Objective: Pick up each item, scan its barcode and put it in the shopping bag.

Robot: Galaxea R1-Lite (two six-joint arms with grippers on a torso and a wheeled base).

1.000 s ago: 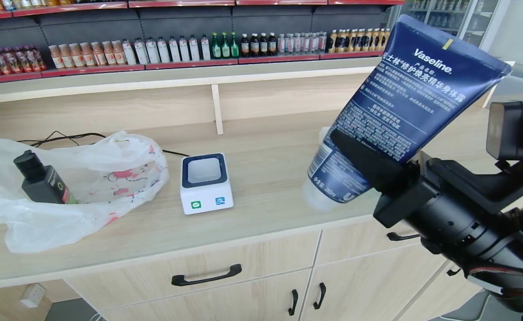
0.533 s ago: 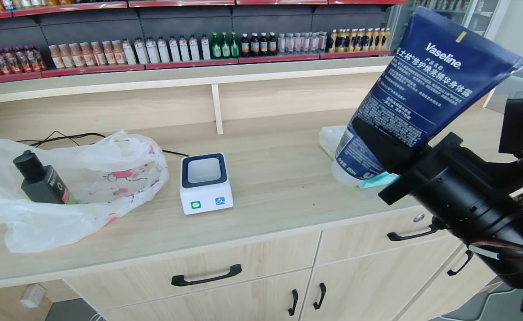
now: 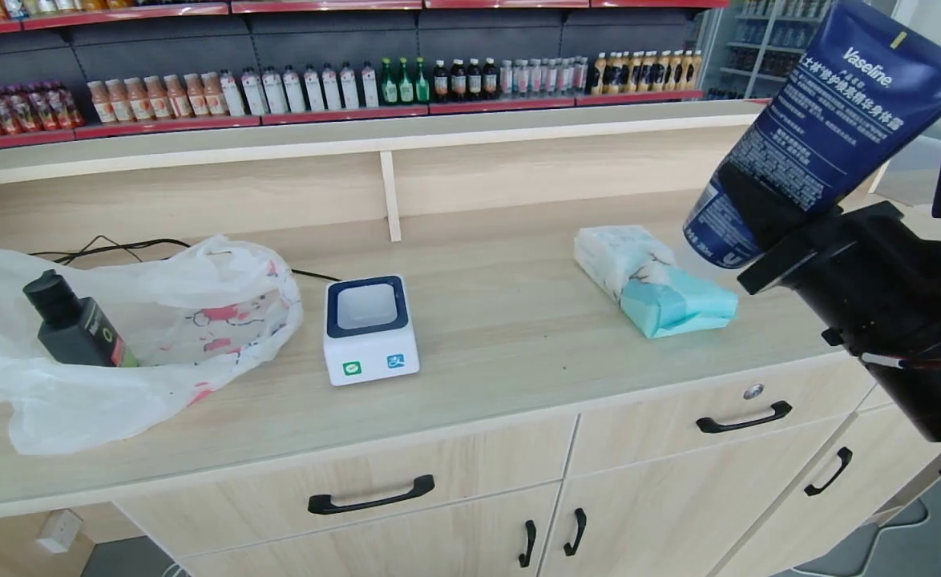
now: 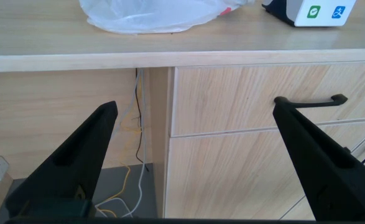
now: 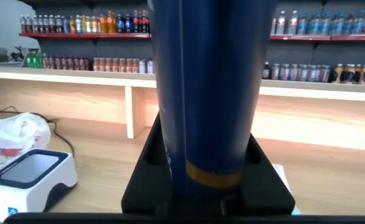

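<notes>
tube point(image 3: 839, 112) moved right, top cropped, baring tissue pack point(image 3: 663, 288) | right tool point(image 3: 763, 212) grips it | left tool point(image 4: 194, 106) spread

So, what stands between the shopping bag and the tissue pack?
The white scanner, near the shopping bag; from it to the tissue pack the counter is bare, in the head view.

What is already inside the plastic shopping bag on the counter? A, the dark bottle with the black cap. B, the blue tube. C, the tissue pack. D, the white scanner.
A: the dark bottle sits in the shopping bag, while the blue tube is clamped in the right gripper and the tissue pack and scanner rest on the counter.
</notes>
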